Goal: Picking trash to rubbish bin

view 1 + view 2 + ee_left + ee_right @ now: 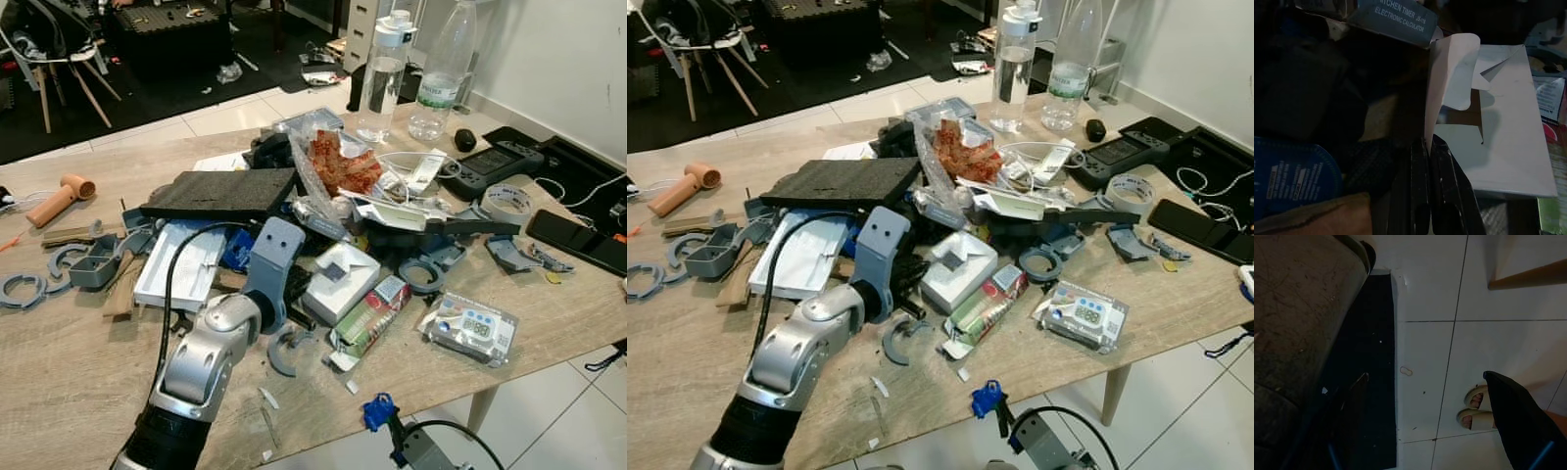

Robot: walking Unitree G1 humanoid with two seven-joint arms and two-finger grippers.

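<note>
A heap of trash covers the wooden table (pixel 88 382): a white carton box (pixel 338 281), a green and red packet (pixel 370 315), a crinkled red wrapper (pixel 338 164) and a black foam slab (pixel 223 193). My left arm reaches into the heap just left of the white box. In the left wrist view my left gripper (pixel 1426 145) is shut on the raised flap of that white box (pixel 1498 137). My right gripper (pixel 1435 396) hangs open below the table edge over the tiled floor, holding nothing.
Two clear bottles (pixel 384 73) stand at the table's far side, a tape roll (pixel 506 203) and a black device (pixel 495 166) at the right. Grey plastic parts (pixel 93 264) lie at the left. A person's sandalled feet (pixel 1474 409) stand on the floor beside a dark mat (pixel 1298 323).
</note>
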